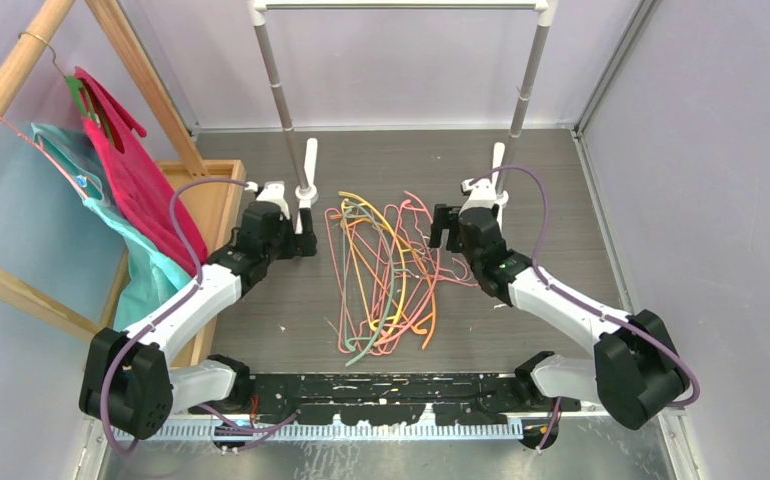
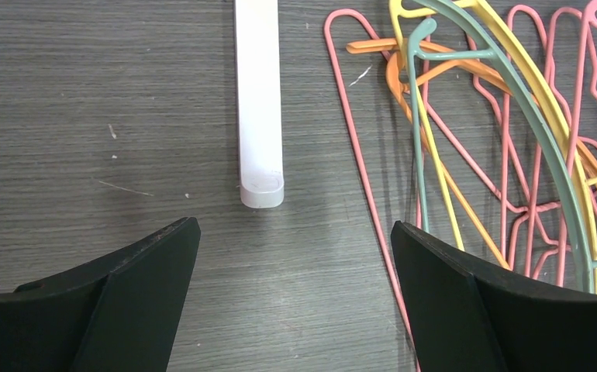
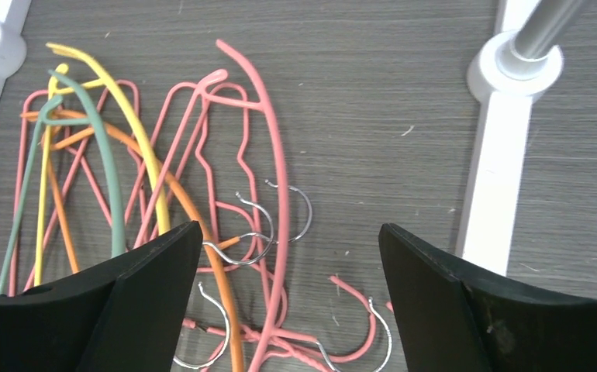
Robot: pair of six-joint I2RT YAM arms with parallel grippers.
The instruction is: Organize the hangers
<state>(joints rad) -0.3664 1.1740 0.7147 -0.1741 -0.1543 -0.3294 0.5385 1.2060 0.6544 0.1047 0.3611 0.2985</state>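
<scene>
Both tools stand wide open, holding nothing. The left tool (image 1: 299, 238) hangs over bare table beside a white plastic rack foot (image 2: 259, 116); the right tool (image 1: 445, 228) hangs over the hook ends of the tangled thin hangers (image 1: 386, 270). These pink wire, orange, yellow and grey-green hangers lie flat mid-table, in front of the metal clothes rail (image 1: 401, 5). The grey wood-grain table (image 1: 561, 200) sits within lilac walls (image 1: 701, 150); a wooden frame (image 1: 11, 75) at left carries magenta and teal garments (image 1: 136, 200).

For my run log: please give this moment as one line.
left gripper: open, empty | right gripper: open, empty | hangers: tangled on table
</scene>
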